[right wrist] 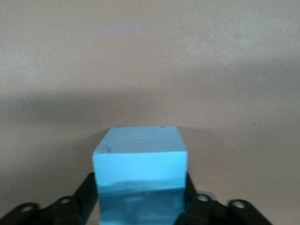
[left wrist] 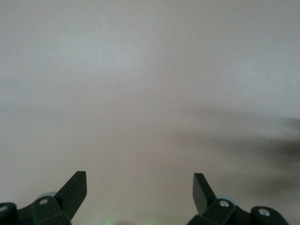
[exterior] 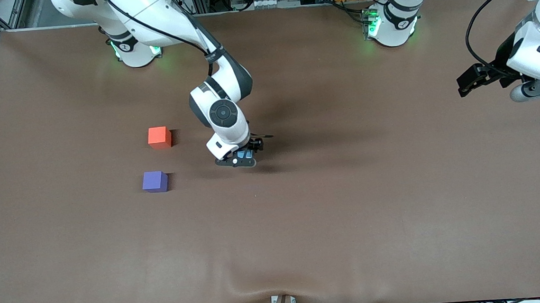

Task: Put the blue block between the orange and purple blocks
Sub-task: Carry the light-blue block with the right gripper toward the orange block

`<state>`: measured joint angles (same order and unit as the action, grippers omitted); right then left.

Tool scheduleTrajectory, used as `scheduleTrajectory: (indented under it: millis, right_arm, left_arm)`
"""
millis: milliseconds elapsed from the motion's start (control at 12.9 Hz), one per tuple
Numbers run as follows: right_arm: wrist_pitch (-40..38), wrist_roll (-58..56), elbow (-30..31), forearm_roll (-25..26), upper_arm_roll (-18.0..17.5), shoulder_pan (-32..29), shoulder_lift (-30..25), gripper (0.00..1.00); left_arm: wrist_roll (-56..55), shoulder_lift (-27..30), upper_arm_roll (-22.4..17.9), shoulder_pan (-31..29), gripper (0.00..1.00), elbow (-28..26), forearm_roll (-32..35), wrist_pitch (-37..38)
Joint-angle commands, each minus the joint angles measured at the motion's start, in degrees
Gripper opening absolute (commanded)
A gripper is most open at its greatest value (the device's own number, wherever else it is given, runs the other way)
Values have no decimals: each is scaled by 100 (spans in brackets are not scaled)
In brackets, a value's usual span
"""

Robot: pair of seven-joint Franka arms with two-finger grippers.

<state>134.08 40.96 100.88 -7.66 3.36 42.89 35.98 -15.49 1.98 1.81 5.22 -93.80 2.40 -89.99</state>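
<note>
Blue block (right wrist: 139, 161) | between right hand's closing fingers, low at table (exterior: 350, 212) | orange block (exterior: 159, 137), purple block (exterior: 154, 181) gap unfilled | left hand (left wrist: 140, 197) open, waiting

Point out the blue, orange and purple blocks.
blue block (right wrist: 139, 161): right wrist view, facing side.
orange block (exterior: 158, 136): front view, top face.
purple block (exterior: 153, 180): front view, top face.

The blue block (right wrist: 139, 161), a light sky-blue matte cube with a faint scuff near one top edge, sat low at the brown table (exterior: 350, 212), flanked on two opposite sides. The orange block (exterior: 159, 136), orange-red, lay flat on the table toward the right arm's end from the blue block. The purple block (exterior: 154, 181), violet, lay nearer the front camera than the orange block, apart from it.
</note>
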Motion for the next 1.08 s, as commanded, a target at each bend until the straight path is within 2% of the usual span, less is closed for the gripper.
scheduleTrajectory:
  millis: [0, 386, 618, 773, 1005]
  right_arm:
    - [-310, 35, -112, 124, 59, -131, -265, 0]
    - [-2120, -420, 45, 124, 59, -913, -1503, 0]
    - [-2105, -1096, 808, 124, 59, -1528, -2233, 0]
    - [-1773, -1938, 1509, 124, 59, -1966, -2620, 0]
    - [-1342, -2389, 2223, 133, 68, -2258, -2806, 0]
  left_arm:
    - [46, 154, 13, -136, 100, -77, 6, 25]
    - [55, 128, 4, -136, 100, 98, 32, 25]
    - [37, 101, 39, -118, 100, 73, 67, 34]
    - [63, 101, 48, -127, 100, 90, 68, 113]
    - [72, 57, 56, -48, 100, 99, 85, 69]
